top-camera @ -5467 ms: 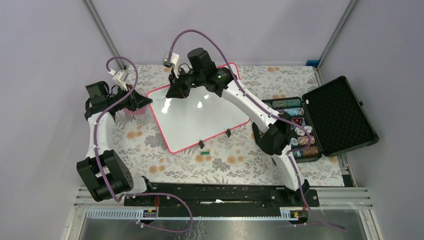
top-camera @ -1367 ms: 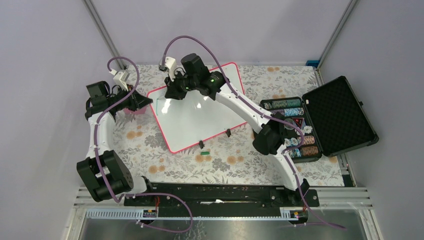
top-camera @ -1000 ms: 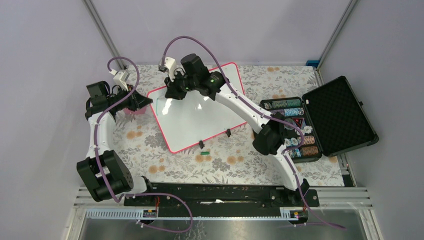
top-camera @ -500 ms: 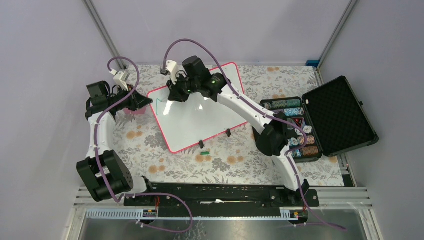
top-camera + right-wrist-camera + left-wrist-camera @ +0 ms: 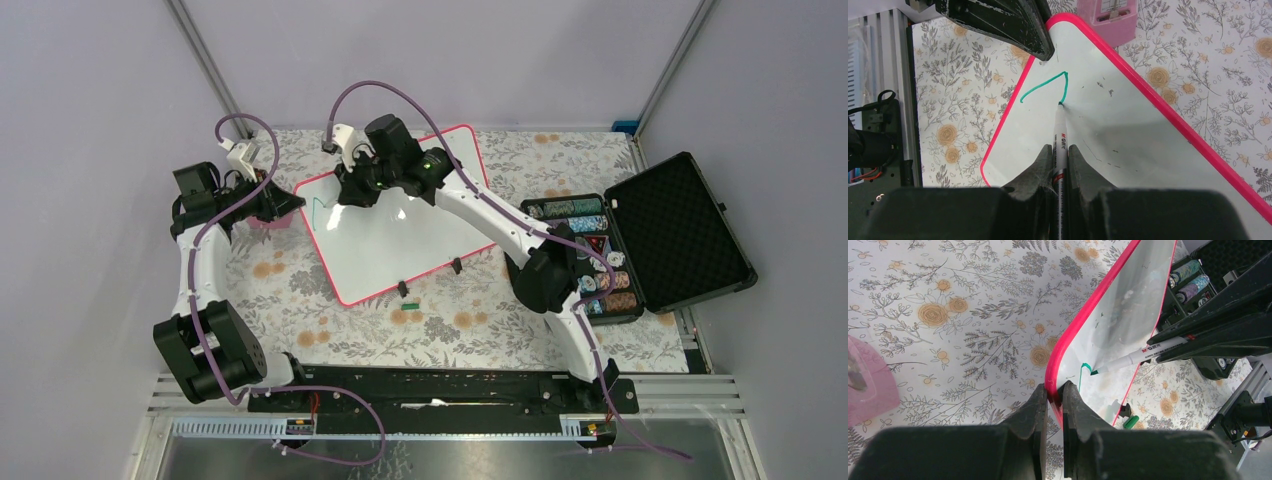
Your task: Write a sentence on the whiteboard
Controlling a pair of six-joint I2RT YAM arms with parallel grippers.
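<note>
The whiteboard (image 5: 400, 235), white with a pink-red frame, lies in the table's middle. My left gripper (image 5: 295, 203) is shut on the board's left corner frame (image 5: 1054, 385). My right gripper (image 5: 345, 192) is shut on a white marker (image 5: 1060, 145) whose tip touches the board (image 5: 1128, 130). A short green stroke (image 5: 1048, 85), bent like a hook, is the only writing; it also shows in the top view (image 5: 318, 210) and the left wrist view (image 5: 1083, 371). No whole word of the sentence shows.
An open black case (image 5: 680, 230) with poker chips (image 5: 590, 250) stands at the right. A pink box (image 5: 1110, 15) sits by the board's far left corner. A green marker cap (image 5: 408, 301) and two black clips (image 5: 455, 265) lie at the board's near edge.
The board was blank; a green hooked stroke has appeared near its left corner. My right gripper moved slightly down with the marker. My left arm has not moved.
</note>
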